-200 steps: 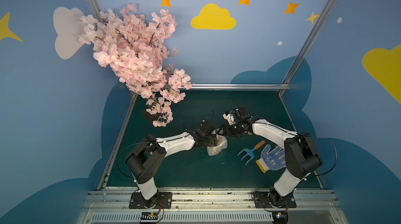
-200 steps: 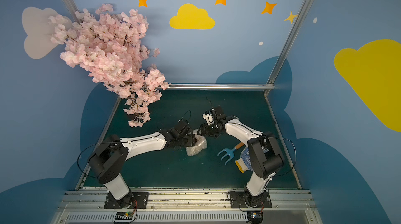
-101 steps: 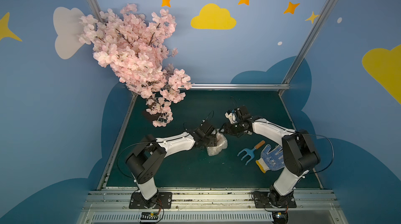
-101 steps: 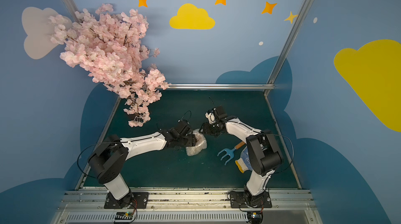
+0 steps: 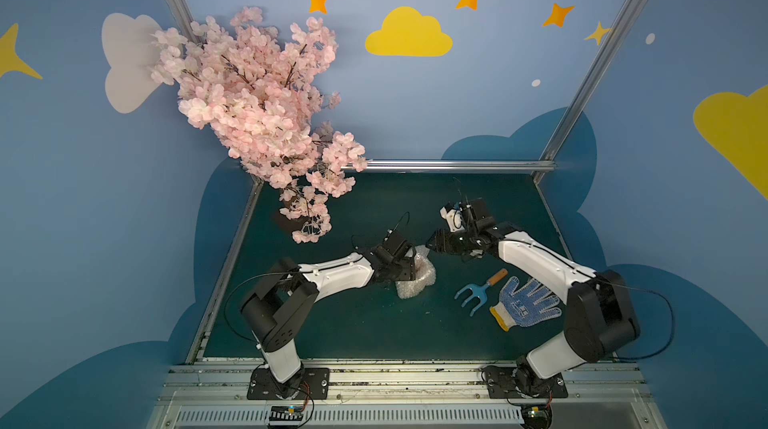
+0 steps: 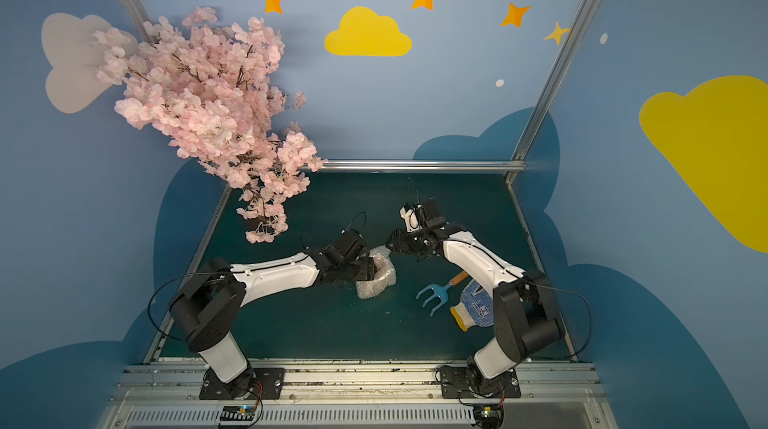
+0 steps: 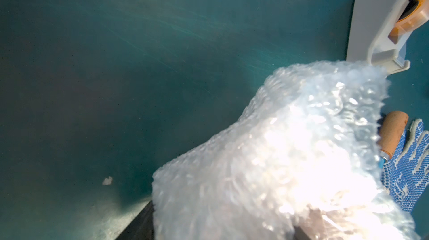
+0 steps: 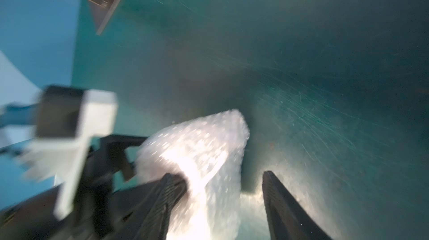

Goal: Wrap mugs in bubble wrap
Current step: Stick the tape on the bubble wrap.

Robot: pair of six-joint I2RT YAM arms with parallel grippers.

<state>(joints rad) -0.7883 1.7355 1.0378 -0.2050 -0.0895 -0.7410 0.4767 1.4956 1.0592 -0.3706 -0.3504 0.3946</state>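
The bubble wrap (image 5: 419,279) sits bunched into a bundle in the middle of the green mat in both top views. The mug is hidden inside it. My left gripper (image 5: 409,268) reaches in from the left and is shut on the bundle. In the left wrist view the bubble wrap (image 7: 290,157) fills the space between the dark fingers (image 7: 141,220). My right gripper (image 5: 431,242) hovers at the bundle's far upper corner with its jaws open. In the right wrist view a loose peak of bubble wrap (image 8: 204,148) brushes one of the fingers (image 8: 171,192), and the other stands apart from it.
A white tape dispenser (image 7: 380,22) with an orange roll stands just beyond the bundle, beside my right wrist (image 5: 451,215). A blue hand rake (image 5: 478,292) and a blue-dotted glove (image 5: 524,302) lie at the right. A pink blossom tree (image 5: 257,115) overhangs the back left.
The right gripper's jaws have opened wider at the wrap's upper corner, and the right arm has shifted a little. The left arm and the bundle have stayed put.
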